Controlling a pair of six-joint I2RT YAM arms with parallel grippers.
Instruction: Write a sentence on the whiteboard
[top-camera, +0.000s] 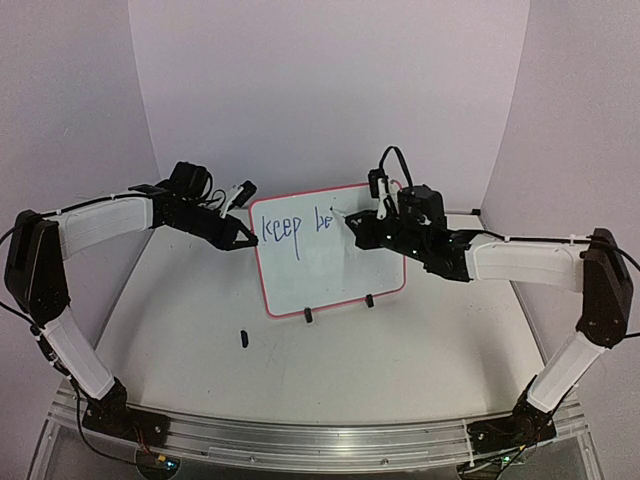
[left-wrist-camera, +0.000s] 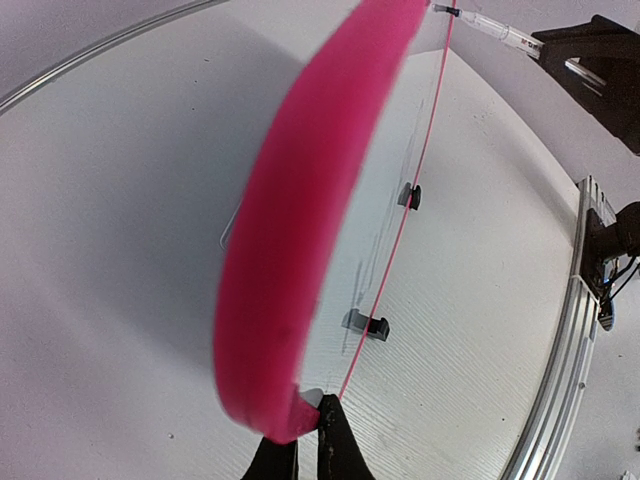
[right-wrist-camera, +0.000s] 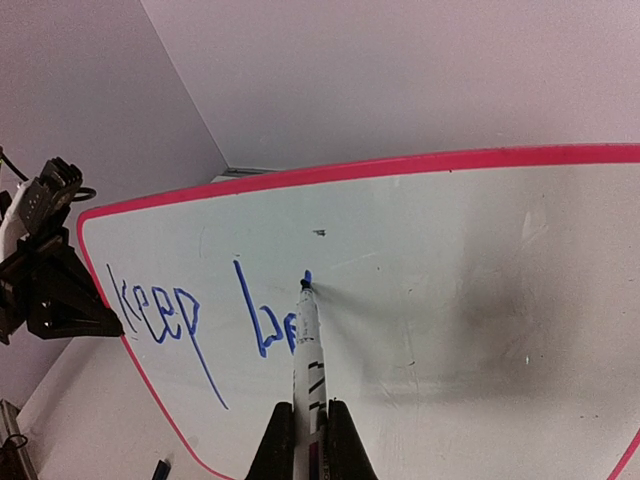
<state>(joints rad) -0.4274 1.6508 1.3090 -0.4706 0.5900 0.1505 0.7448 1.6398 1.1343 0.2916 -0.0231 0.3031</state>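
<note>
The whiteboard (top-camera: 335, 270) stands upright on two black clip feet, white with a red border. The sentence (top-camera: 292, 228) in blue reads "keep be" with a stroke begun after it; in the right wrist view the sentence (right-wrist-camera: 190, 320) lies left of the pen tip. My left gripper (top-camera: 250, 240) is shut on the whiteboard's left edge (left-wrist-camera: 290, 300), seen as a red band. My right gripper (right-wrist-camera: 310, 440) is shut on a white marker (right-wrist-camera: 308, 350) whose tip touches the whiteboard (right-wrist-camera: 450, 300). The right gripper (top-camera: 362, 228) is at the board's upper middle.
A small dark marker cap (top-camera: 243, 338) lies on the white table in front of the board's left side. A metal rail (top-camera: 320, 440) runs along the near edge. Purple walls enclose the back and sides.
</note>
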